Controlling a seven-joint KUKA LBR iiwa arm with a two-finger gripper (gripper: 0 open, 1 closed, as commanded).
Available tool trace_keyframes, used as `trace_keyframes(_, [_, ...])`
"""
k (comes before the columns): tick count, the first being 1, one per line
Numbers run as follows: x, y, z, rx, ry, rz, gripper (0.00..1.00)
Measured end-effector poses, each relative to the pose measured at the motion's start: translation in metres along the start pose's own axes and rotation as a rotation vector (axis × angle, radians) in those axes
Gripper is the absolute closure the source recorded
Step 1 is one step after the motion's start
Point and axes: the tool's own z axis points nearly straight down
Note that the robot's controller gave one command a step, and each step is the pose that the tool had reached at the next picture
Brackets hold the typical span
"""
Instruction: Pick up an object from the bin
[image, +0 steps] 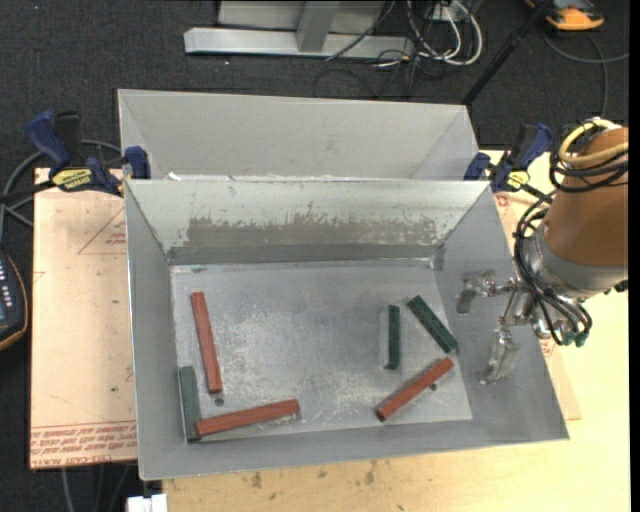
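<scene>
My gripper (484, 332) hangs over the bin's right sloping wall, open, with nothing between its fingers. Closest to it, just to its left, lies a short dark green stick (432, 323), slanted on the bin floor. A second dark green stick (393, 336) lies upright beside that one. Below them a red-brown stick (414, 389) lies slanted, with its upper end nearest the gripper's lower finger (494, 368). The gripper touches none of them.
At the bin's left side lie a red-brown stick (205, 342), a dark green stick (188, 402) and another red-brown stick (247, 418) along the front. The arm with its orange cover and cables stands over the bin's right rim.
</scene>
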Motion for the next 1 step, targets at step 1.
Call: trace_keyframes(1, [0.0119, 0.0033, 0.1652, 0.008, -0.026, -0.476, 0.0])
